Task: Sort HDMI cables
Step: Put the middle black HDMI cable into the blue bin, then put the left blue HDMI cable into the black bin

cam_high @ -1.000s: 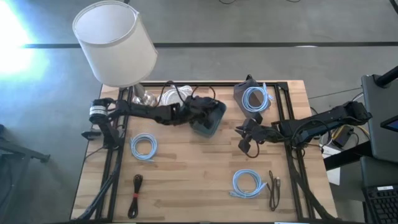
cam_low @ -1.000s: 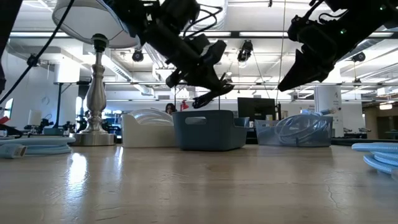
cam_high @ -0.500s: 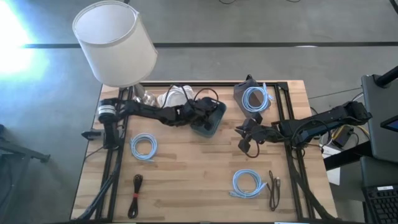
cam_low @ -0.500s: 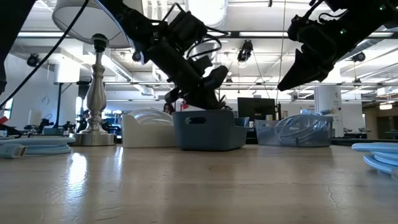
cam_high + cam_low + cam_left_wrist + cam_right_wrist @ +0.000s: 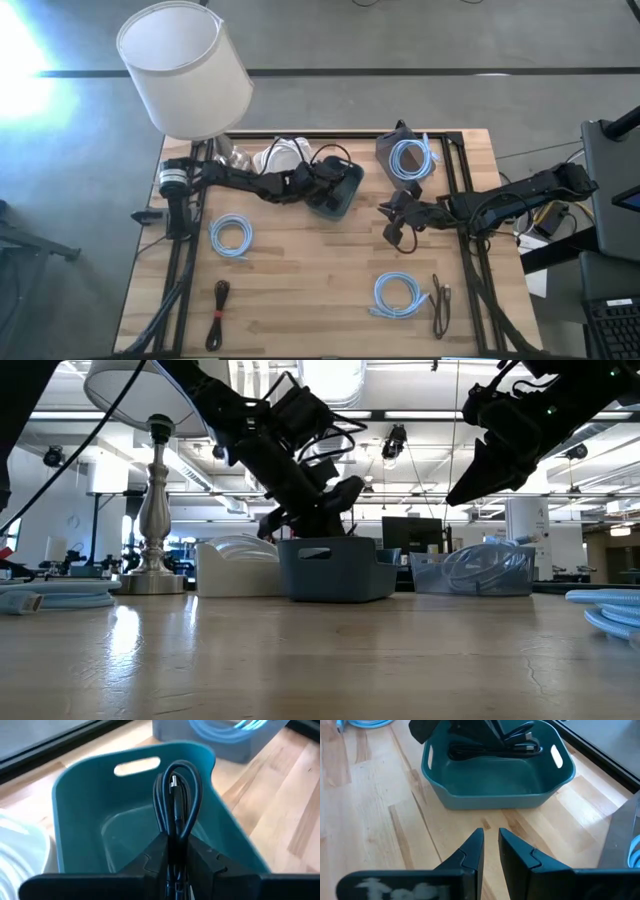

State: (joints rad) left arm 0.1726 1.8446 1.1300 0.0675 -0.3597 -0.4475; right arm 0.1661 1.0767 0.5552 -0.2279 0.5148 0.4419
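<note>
Wooden table (image 5: 300,290) held the sorting, roughly half finished: left gripper (image 5: 176,854) pinched a black cable (image 5: 176,805) over the teal bin (image 5: 80,820). Right gripper (image 5: 490,850), fingers nearly pressed together, waited nearby. Two blue coils (image 5: 231,237) and two dark bundles (image 5: 218,314) lay unsorted.
</note>
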